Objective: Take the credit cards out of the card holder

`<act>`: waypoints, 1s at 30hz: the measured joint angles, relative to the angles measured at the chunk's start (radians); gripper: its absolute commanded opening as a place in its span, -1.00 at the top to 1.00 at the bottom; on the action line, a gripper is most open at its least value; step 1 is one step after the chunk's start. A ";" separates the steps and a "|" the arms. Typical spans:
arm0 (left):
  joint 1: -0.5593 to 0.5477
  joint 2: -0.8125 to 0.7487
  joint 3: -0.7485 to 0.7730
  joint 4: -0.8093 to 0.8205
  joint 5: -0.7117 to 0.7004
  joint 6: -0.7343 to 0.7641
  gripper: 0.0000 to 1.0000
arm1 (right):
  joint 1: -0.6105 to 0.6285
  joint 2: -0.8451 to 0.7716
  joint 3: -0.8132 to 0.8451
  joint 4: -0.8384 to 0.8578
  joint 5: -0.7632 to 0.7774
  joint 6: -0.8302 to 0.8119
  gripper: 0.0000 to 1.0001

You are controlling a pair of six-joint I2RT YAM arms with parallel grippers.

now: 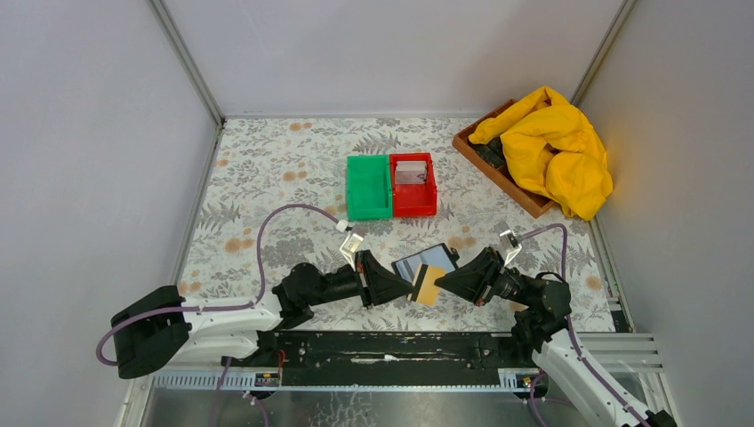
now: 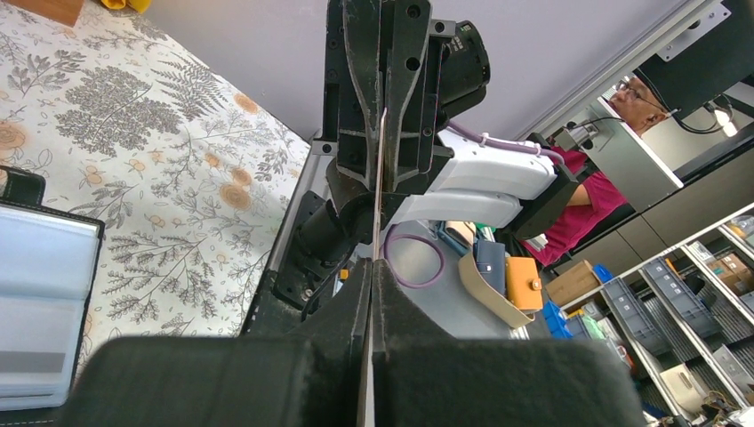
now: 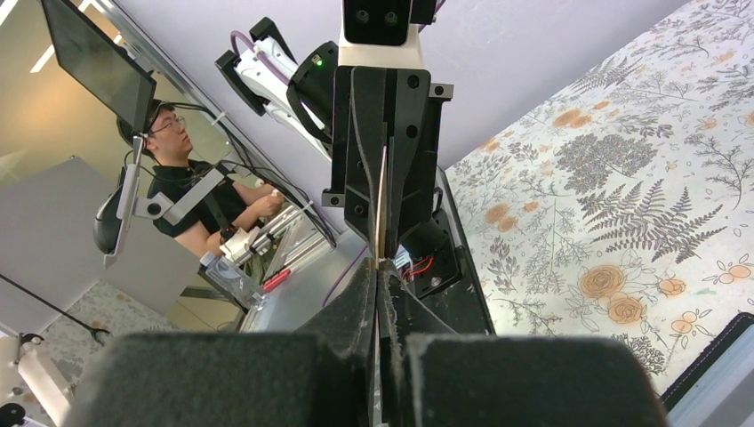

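The left pincer (image 1: 411, 290) is clamped on the 9 o'clock edge of a tan credit card (image 1: 428, 286). The right pincer (image 1: 440, 283) is clamped on its 3 o'clock edge. The open card holder (image 1: 425, 260) lies on the counter (image 1: 267, 169), just at the card's 12 o'clock.

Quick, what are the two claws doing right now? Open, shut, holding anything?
Left gripper: closed, pinching one end of the tan credit card.
Right gripper: closed, pinching the same card's other end.
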 measured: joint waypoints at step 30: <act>0.474 0.239 0.813 -1.085 0.269 0.858 1.00 | 0.001 -0.257 0.164 -0.769 0.162 -0.412 -0.17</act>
